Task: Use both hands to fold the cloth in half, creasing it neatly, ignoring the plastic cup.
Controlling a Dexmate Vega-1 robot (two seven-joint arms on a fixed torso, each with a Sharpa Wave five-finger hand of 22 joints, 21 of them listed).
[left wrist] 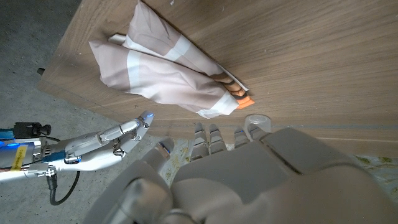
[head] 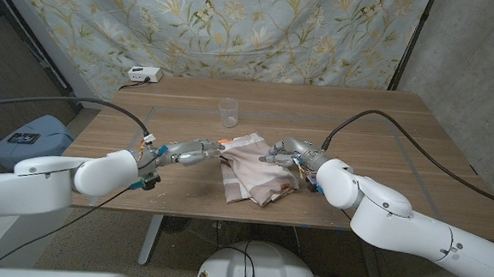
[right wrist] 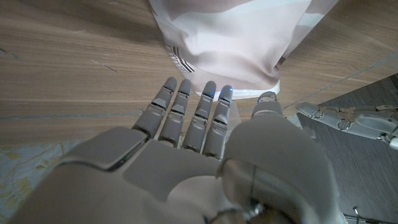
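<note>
The left hand (head: pixel 188 153) reached in with fingers extended and slightly apart, holding nothing, its tips at the left edge of the crumpled beige cloth with white bands and an orange corner (head: pixel 256 167). The right hand (head: pixel 285 151) was likewise released, fingers partly bent, tips hovering above the cloth's right part. To do this step well, I judged each hand should pinch a matching far corner, lift together, and lay edge on edge before pressing the crease; the cloth looked bunched, so smoothing first would help. The cloth lay between both hands near the wooden table's (head: pixel 377 121) front middle. The clear plastic cup (head: pixel 228 112) stood well apart behind it.
</note>
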